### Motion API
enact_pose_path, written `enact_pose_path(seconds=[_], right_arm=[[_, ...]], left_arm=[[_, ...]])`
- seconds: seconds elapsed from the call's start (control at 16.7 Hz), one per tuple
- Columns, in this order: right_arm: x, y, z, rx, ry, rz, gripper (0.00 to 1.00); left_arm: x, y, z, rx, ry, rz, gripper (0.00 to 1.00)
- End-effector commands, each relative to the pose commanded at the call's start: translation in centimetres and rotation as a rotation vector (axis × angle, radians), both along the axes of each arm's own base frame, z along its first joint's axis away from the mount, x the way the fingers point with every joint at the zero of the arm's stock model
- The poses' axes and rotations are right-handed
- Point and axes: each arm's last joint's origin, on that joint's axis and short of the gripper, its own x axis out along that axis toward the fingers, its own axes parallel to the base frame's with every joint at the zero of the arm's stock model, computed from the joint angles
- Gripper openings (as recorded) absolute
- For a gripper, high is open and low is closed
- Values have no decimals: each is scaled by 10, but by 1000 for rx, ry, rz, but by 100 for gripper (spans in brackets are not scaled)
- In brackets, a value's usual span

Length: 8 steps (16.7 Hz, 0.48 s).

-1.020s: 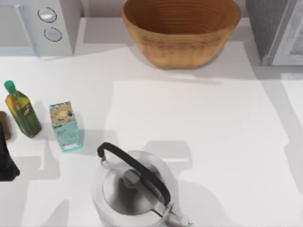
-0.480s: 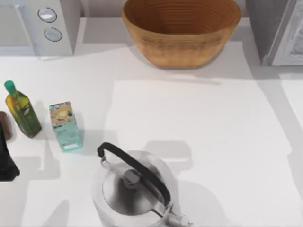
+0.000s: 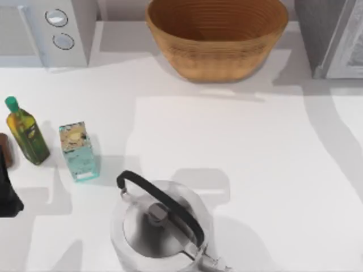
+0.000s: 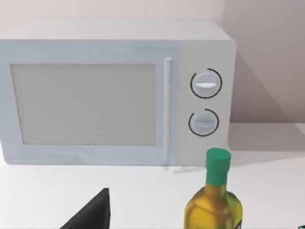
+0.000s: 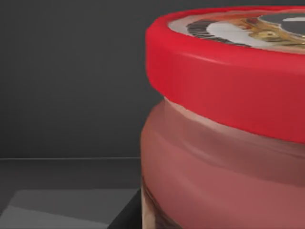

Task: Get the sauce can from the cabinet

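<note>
The red-lidded, red-orange cylindrical sauce can [image 5: 224, 129] is seen close up against dark walls in the right wrist view. Right gripper state cannot be told. The left arm [image 3: 7, 195] is parked at the counter's [image 3: 238, 153] left edge.

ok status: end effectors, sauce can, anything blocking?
Sauce can close in right wrist view, against dark interior. Left arm parked at table's left edge by oil bottle. No obstruction seen.

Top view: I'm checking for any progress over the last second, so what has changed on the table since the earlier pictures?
Nothing on the table visibly moved. Only the shading along its right side shifted a little. The oil bottle, teal carton, kettle, basket and microwave stayed put.
</note>
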Motion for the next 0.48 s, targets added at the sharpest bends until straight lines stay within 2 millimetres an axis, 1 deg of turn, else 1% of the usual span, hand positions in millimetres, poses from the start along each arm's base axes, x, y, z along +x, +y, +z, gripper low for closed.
enact_pose_path(seconds=[0.06, 0.36, 0.48], right_arm=[[-4, -1, 1, 0, 0, 0, 0], [-7, -2, 2, 4, -12, 1, 0], [-19, -7, 2, 8, -47, 12, 0]], left_arm=[[0, 0, 0, 0, 0, 0, 100], [0, 0, 0, 0, 0, 0, 100], [0, 0, 0, 0, 0, 0, 100]])
